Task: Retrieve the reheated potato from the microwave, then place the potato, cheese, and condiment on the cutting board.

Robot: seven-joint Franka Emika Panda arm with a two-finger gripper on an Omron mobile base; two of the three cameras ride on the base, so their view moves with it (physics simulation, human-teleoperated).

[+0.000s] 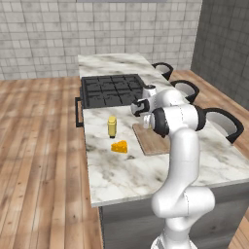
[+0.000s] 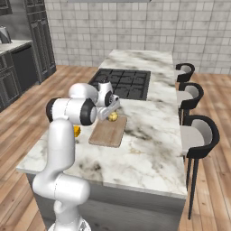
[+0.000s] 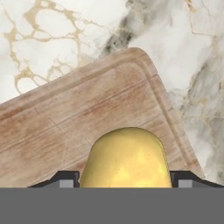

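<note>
The pale-yellow potato [image 3: 127,157] sits between my gripper's [image 3: 124,183] two finger tips, which are shut on it. It hangs just above the far end of the wooden cutting board [image 3: 87,109]. From the right base view, the potato [image 2: 113,117] shows at the gripper [image 2: 111,114] over the board [image 2: 108,133]. On the marble left of the board [image 1: 151,142] stand the yellow condiment bottle [image 1: 112,126] and the orange cheese wedge [image 1: 119,146]. The microwave is out of view.
A black gas cooktop [image 1: 112,90] lies on the island counter [image 1: 121,175] just beyond the board. Three black stools [image 2: 198,135] line the island's right side. Dark cabinets [image 2: 18,63] stand at the far left.
</note>
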